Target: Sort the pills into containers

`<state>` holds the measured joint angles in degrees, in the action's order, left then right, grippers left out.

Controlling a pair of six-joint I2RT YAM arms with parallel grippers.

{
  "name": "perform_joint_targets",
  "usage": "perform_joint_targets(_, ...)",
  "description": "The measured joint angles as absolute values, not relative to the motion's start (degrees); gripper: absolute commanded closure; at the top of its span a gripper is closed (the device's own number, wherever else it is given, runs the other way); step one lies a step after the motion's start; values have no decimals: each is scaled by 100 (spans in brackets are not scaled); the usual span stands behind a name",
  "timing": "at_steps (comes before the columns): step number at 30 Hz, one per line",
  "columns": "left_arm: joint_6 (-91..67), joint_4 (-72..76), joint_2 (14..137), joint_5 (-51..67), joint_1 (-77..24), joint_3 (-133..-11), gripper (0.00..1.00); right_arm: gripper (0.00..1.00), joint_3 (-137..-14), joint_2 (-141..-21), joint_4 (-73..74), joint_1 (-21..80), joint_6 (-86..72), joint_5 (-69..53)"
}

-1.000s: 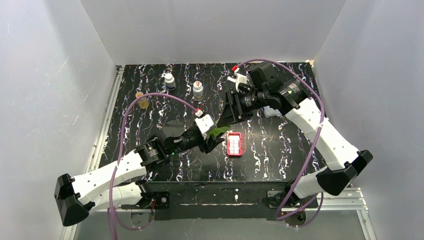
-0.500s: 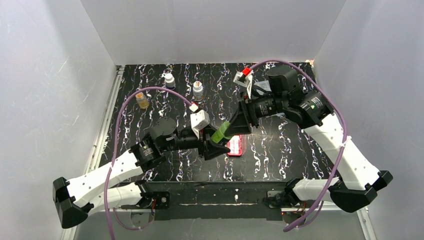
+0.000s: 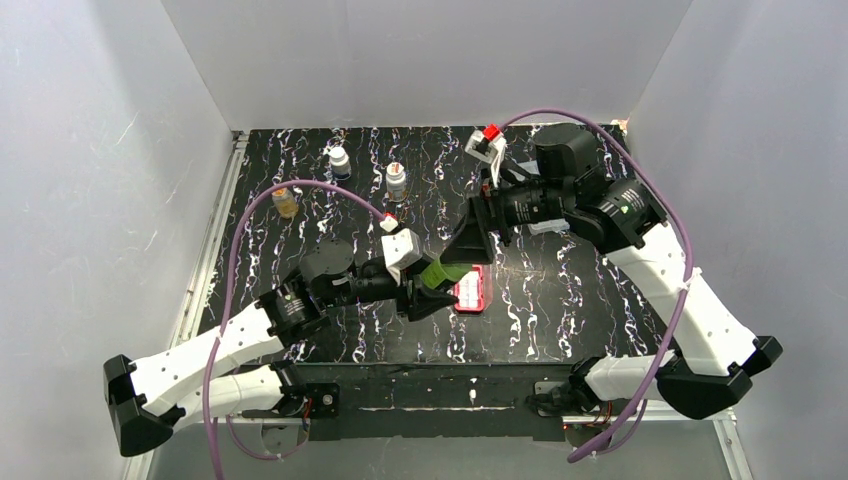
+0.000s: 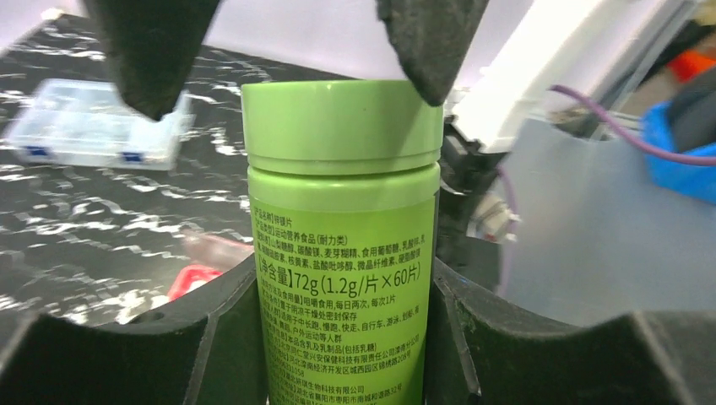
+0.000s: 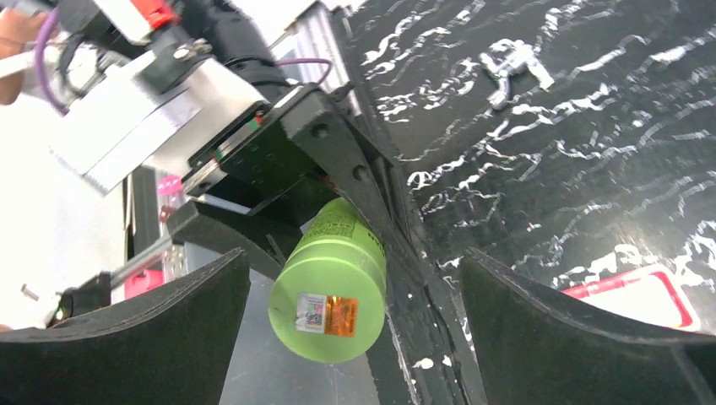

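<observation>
Left gripper [image 4: 343, 287] is clamped round the body of the green pill bottle [image 4: 342, 211], held up off the black marbled table [image 3: 560, 320] and tipped toward 2 o'clock in the overhead view. Right gripper [image 5: 353, 270] is spread wide with a finger on each side of the cap [image 4: 342, 126], not touching it as far as I can see.

The red pill case [image 3: 470, 288] lies flat just beside the bottle at about 4 o'clock, whitish compartments [image 3: 468, 292] facing up. No loose pills visible, so my guess is sorting hasn't begun and the cap comes off first.

If I were driving, I'd centre the right fingers on the cap band, not the seam below it, close squarely, then twist while the left holds firm. The bottle is smooth glossy plastic, a plain cylinder with printed text, so it could spin in the grip. The cap is the same green, slightly wider, with a small sticker [image 5: 325, 314] on its flat top.

Three small bottles [image 3: 339, 160] sit well apart at 10 to 11 o'clock.
</observation>
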<state>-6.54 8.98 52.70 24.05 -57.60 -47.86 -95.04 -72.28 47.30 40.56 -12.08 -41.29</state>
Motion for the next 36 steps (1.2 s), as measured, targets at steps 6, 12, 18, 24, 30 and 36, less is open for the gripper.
perform_joint_targets(6, 154, 814, 5264, 1367, -5764, -4752, 100, 2, -9980, -7638, 5360, 4012, -1652, -3281)
perform_joint_targets(12, 809, 895, 5284, 583, -5839, -4542, 100, 3, -9988, -8034, 5553, 3981, -2253, -3052)
perform_joint_targets(18, 1228, 984, 5440, -26, -5935, -4509, 100, 20, -9925, -8303, 5430, 3979, -2657, -3273)
perform_joint_targets(24, 1404, 1025, 5574, -383, -5948, -4433, 100, 16, -9760, -8350, 5350, 3981, -2853, -3456)
perform_joint_targets(30, 1454, 1062, 5601, -654, -5957, -4354, 100, 15, -9758, -8361, 5376, 3977, -2856, -3332)
perform_joint_targets(36, 1455, 1068, 5603, -752, -5960, -4342, 100, 35, -9694, -8332, 5412, 3972, -2844, -3127)
